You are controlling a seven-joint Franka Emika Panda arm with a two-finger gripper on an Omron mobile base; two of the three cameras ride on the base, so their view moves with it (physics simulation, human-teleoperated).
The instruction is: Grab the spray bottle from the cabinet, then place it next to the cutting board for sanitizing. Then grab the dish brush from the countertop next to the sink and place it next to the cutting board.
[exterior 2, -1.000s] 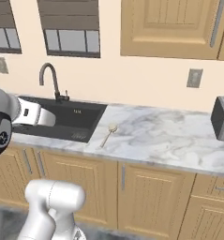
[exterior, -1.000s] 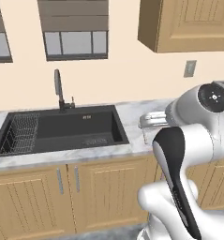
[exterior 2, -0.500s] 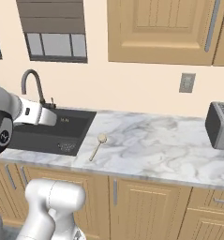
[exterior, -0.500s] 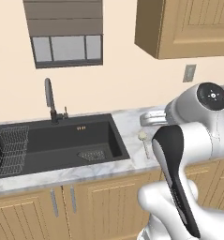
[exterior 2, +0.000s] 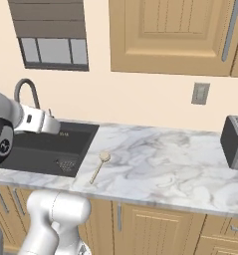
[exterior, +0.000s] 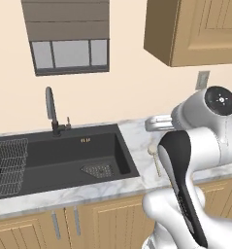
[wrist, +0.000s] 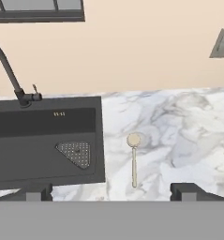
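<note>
The dish brush (wrist: 133, 159) lies on the white marble countertop (wrist: 183, 122) just right of the black sink (wrist: 38, 140), round head toward the wall. My gripper (wrist: 112, 192) hangs open above the counter's front edge with nothing between its fingers, and the brush sits a little beyond them. From the base, the dish brush (exterior 2: 99, 166) (exterior: 155, 155) rests beside the sink (exterior 2: 46, 149). The light-wood cabinet (exterior 2: 175, 35) hangs above the counter with its doors shut. The spray bottle and the cutting board are out of view.
A dark faucet (exterior: 50, 109) stands behind the basin and a wire rack (exterior: 8, 165) sits at its left end. A toaster (exterior 2: 235, 142) stands at the counter's right. A wall outlet (exterior 2: 200, 93) is below the cabinet. Drawer fronts run under the countertop.
The whole scene has grown larger and dropped lower in both base views, so the base has driven forward, closer to the counter. The brush and sink have not moved on the counter. The gripper has stayed open.
</note>
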